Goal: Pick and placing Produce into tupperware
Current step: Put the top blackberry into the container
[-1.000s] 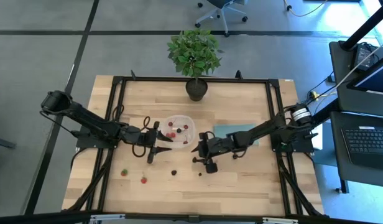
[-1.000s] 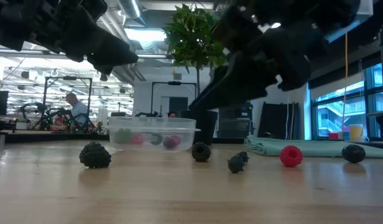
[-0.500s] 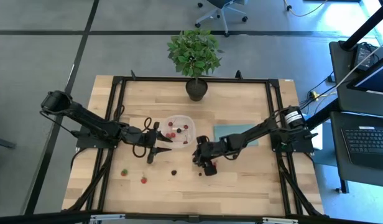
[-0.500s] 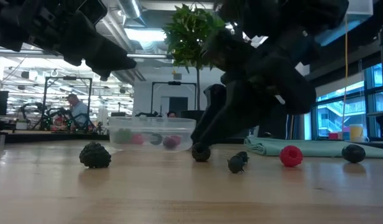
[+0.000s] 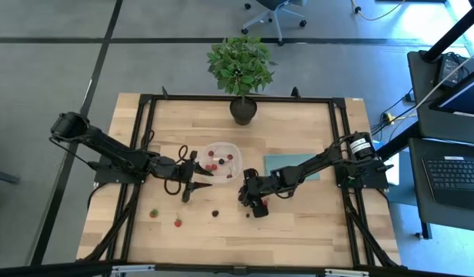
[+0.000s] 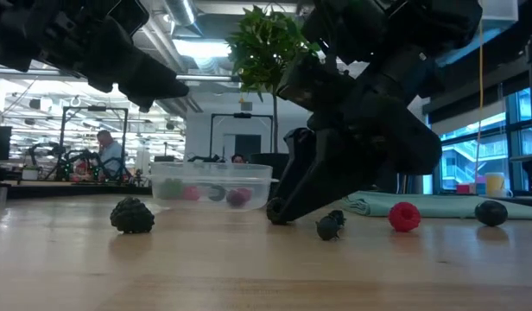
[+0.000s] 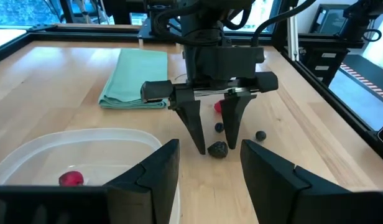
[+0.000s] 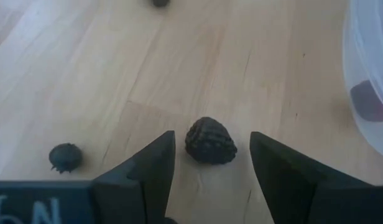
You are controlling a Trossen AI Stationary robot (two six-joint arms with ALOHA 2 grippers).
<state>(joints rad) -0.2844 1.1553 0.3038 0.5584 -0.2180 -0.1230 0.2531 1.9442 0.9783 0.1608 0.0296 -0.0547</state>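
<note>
My right gripper (image 5: 242, 195) is open, tips down at the table, one finger on each side of a dark blackberry (image 8: 210, 144) without touching it. The berry lies on the wood just off the clear tupperware's (image 5: 221, 159) near right corner. The tupperware holds several red and dark berries (image 5: 212, 164). My left gripper (image 5: 208, 178) is open and hovers level by the tupperware's near edge, pointing at the right gripper. Loose on the table are a green berry (image 5: 153, 213), a red one (image 5: 177, 223) and two dark ones (image 5: 215, 213), (image 5: 248, 215).
A folded teal cloth (image 5: 291, 165) lies right of the tupperware, under the right arm. A potted plant (image 5: 241, 69) stands at the table's far edge. Bare wood stretches along the near edge (image 5: 298, 231). A person (image 6: 102, 151) sits far off in the room behind.
My right gripper has come down and a little toward the table's left, from above the blackberry to the tabletop, and its open fingers now stand on either side of the berry. The berry has not moved.
</note>
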